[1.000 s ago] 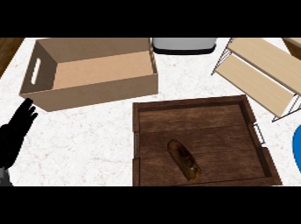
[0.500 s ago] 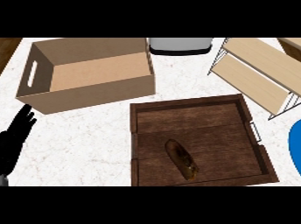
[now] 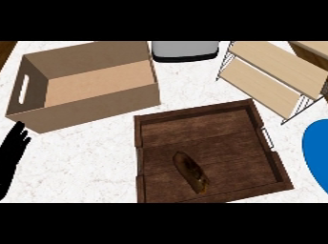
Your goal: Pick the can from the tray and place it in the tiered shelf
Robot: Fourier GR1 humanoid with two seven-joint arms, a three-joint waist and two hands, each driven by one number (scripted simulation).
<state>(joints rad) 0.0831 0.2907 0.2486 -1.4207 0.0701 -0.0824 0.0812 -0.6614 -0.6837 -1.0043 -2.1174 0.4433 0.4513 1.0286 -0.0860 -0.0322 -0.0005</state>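
Nearest me, at about 8 o'clock on my screen, my left hand (image 3: 4,164) rests at the edge of the white counter (image 3: 82,157). Its fingers are straight, pointing up and holding nothing. Just right of centre, from 5 to 6 o'clock, sits the dark wooden tray (image 3: 195,114). The can (image 3: 191,172) lies on its side inside it, in the near half of the tray floor. It looks brown and is angled from upper left to lower right, well apart from my hand. At 4 o'clock a blue plate (image 3: 322,152) is cut off by the right edge, just beside the tray. Farther back, at 10 o'clock, I see an open cardboard box (image 3: 89,109) with a handle slot in its left wall. At 2 o'clock stands the tiered shelf (image 3: 265,86), pale boards on a thin wire frame, near the tray's far corner. At 12 o'clock, between box and shelf, is a grey container (image 3: 184,50).
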